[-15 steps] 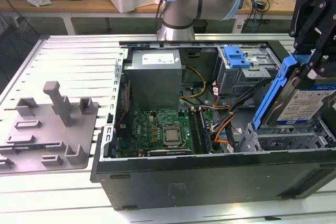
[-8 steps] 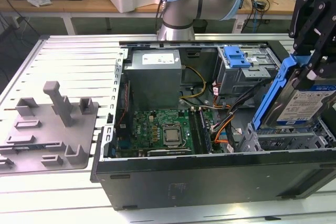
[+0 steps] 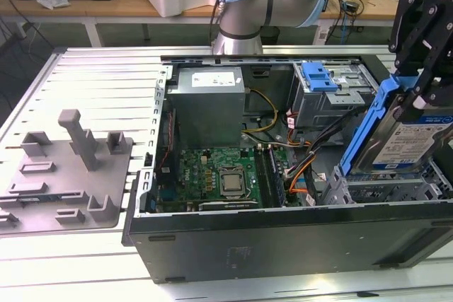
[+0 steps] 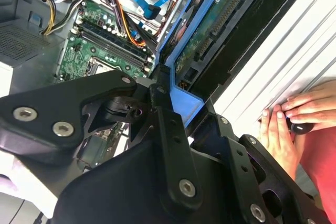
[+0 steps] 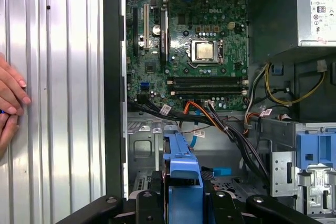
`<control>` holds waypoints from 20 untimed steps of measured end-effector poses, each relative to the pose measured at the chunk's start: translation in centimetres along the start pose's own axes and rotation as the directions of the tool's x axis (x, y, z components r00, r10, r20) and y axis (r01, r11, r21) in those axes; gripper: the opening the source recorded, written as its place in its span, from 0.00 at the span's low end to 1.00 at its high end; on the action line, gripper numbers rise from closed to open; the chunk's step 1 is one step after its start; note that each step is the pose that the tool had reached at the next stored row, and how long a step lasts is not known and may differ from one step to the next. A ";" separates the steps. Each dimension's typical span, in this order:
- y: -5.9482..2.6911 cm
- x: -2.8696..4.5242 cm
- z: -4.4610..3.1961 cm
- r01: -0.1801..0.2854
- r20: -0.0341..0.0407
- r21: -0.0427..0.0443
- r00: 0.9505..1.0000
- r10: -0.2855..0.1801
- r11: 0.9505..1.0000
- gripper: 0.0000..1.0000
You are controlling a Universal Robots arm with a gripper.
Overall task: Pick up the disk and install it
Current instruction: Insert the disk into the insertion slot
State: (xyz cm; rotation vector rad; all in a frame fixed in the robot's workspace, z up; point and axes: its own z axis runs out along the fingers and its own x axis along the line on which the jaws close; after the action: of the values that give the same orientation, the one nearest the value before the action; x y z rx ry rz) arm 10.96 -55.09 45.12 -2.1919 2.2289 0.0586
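Ribbed metal counter (image 3: 92, 83) bore open grey computer case (image 3: 283, 245); black gripper (image 3: 421, 90) pinched blue-framed silver disk (image 3: 400, 136), tilted above drive bay (image 3: 386, 190), unseated.

Above the computer case (image 3: 283, 245), the disk (image 3: 407, 143) runs off the exterior view's right edge, its top covered by the jaws. Beside the case on the bench (image 5: 63, 129), 1 hand (image 5: 10, 98) is cut off at the first wrist view's edge.
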 end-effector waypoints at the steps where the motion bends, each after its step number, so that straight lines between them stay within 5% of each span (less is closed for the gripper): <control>1: 0.00 0.01 0.17 0.000 0.000 0.000 1.000 0.000 1.000 0.37; 7: -0.02 0.04 1.02 0.000 0.000 0.000 1.000 0.000 1.000 0.37; 20: -0.02 0.06 1.52 0.000 0.000 0.000 1.000 0.000 1.000 0.37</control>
State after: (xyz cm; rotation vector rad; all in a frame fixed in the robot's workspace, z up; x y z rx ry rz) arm 10.96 -55.08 43.60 -2.1921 2.2291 0.0583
